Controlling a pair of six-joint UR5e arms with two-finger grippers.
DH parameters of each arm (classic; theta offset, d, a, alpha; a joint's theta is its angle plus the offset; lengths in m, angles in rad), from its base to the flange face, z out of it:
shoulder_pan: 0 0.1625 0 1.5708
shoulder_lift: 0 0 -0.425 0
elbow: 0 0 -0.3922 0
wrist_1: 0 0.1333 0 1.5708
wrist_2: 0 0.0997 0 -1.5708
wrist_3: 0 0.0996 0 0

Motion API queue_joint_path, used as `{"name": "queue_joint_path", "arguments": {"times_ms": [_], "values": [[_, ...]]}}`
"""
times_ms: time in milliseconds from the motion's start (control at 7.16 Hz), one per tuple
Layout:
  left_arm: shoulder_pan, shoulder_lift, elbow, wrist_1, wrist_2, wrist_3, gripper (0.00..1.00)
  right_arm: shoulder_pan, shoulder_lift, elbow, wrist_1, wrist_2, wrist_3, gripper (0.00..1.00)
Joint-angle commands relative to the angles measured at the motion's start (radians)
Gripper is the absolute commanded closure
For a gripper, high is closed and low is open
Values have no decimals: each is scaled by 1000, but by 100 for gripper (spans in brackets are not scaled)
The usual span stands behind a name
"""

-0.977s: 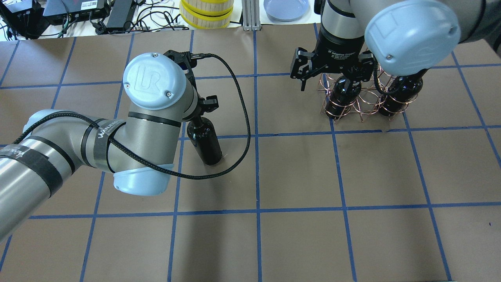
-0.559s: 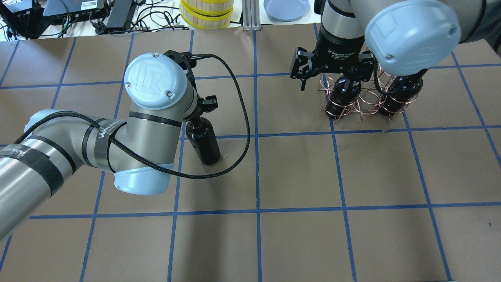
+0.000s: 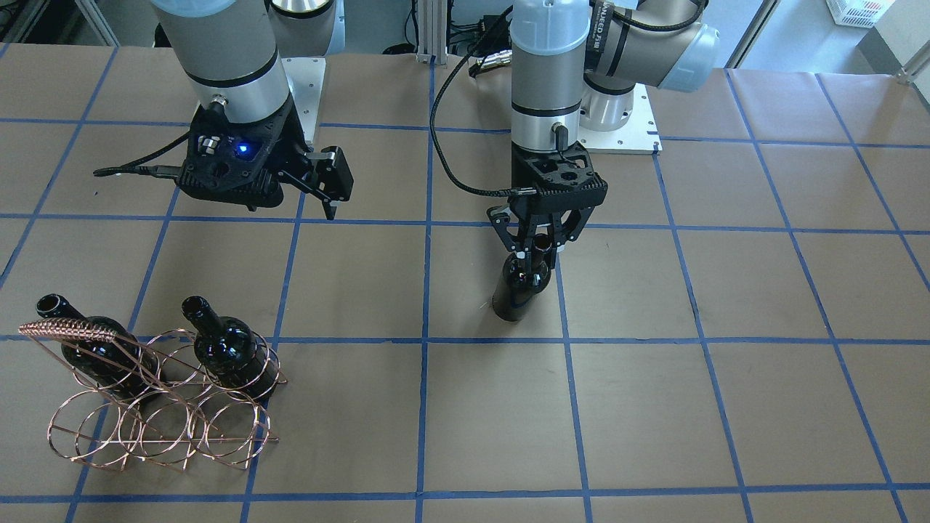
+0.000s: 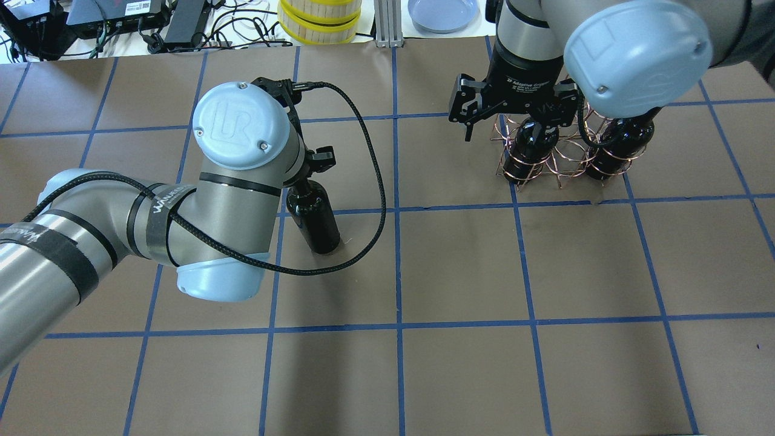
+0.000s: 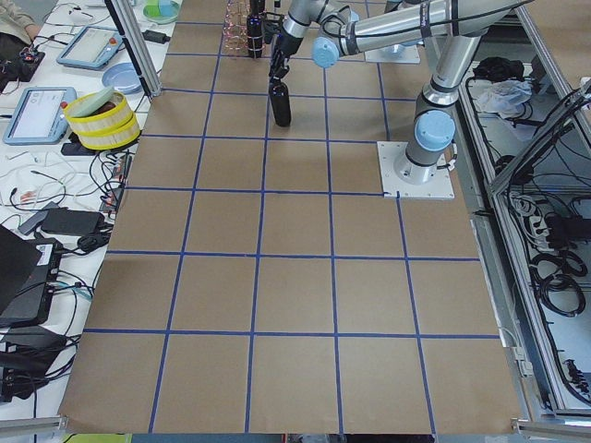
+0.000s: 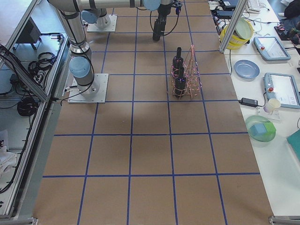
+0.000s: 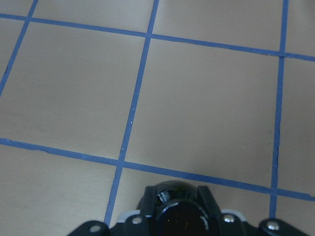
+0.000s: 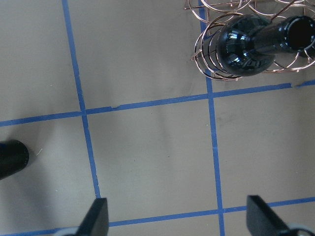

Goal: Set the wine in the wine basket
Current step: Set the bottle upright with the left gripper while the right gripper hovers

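Gripped the wine by its neck with the left end effector, closed in narrow on both sides of the glass. Hung dark and shiny right below that end effector, bottom end down by the tabletop. Could not tell if the bottom touched the paper or sat just above it.

Held the right end effector up in the air, spread wide, with nothing in it. Stood the wine basket near that wide end effector, lower down and a little to one side, well apart from the left one. Made of thin copper wire rings, with a twisted handle bar on top. Held two more bottles upright already, one at each end of the row nearer the right end effector.

Covered the tabletop all over with flat brown paper, cut into big squares by blue lines of tape. Bolted each arm down on a white base plate at the paper's edge.

Past the tabletop, far from both end effectors, showed a round yellow and wood stack, a blue-grey plate, black boxes and loose cables. Off to the side of the right end effector, showed a white bench with flat screens and a green box.
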Motion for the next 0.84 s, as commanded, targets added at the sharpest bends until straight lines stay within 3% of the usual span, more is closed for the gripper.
{"name": "queue_joint_path", "arguments": {"times_ms": [0,140,279,419,698], "values": [[0,-1,0,-1,-6,-15,75,0,1,0,0,-1,0,0],[0,-1,0,-1,-5,-15,75,0,1,2,0,1,0,0],[0,-3,0,-2,-6,-16,66,-1,0,9,0,-1,0,0],[0,-4,0,-2,0,-15,51,-1,-2,12,-2,-1,0,0],[-2,-6,0,-2,2,-15,36,0,-2,12,-2,-1,0,0]]}}
